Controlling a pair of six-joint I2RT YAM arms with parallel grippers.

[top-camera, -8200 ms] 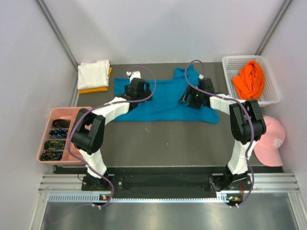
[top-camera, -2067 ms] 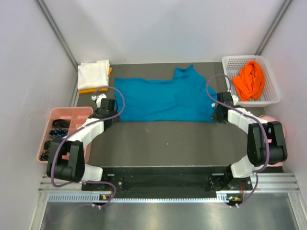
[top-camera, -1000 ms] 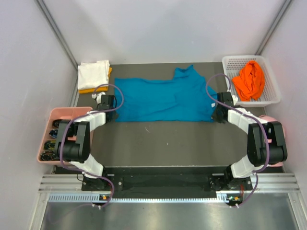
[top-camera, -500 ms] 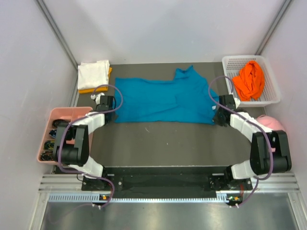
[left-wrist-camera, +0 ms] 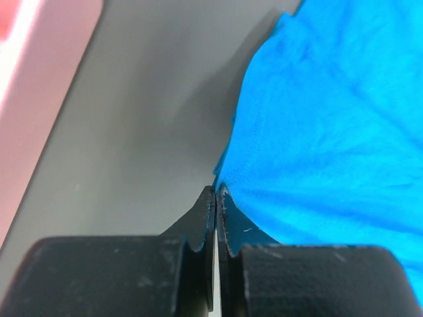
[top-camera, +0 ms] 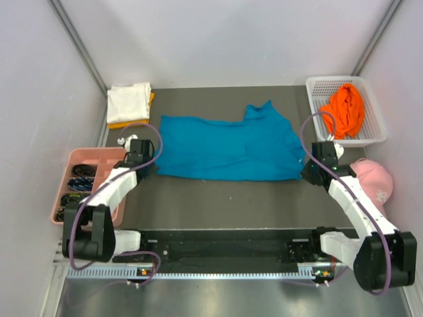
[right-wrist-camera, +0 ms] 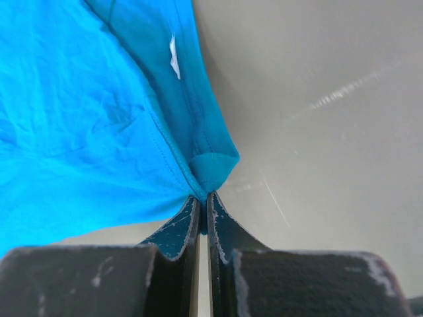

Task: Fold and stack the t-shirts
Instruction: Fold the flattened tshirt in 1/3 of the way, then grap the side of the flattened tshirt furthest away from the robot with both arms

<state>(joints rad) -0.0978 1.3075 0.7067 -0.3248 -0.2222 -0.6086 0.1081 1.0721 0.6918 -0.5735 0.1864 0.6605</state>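
As the left gripper (left-wrist-camera: 215,193) and right gripper (right-wrist-camera: 201,199) each pinch a near corner of the teal-blue t-shirt (top-camera: 225,142), it lies spread across mid-table, its white label (right-wrist-camera: 174,58) unreadable; far right, the orange t-shirt (top-camera: 344,109) sits in a basket (top-camera: 313,92).

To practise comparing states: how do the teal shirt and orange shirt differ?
The teal shirt lies spread on the table; the orange shirt sits bunched in the white basket. The left tool and right tool pinch the teal shirt; nothing touches the orange shirt. Both are plain-coloured.

White-and-black arms (top-camera: 109,191) trail purple cables (top-camera: 303,135), with black jaws
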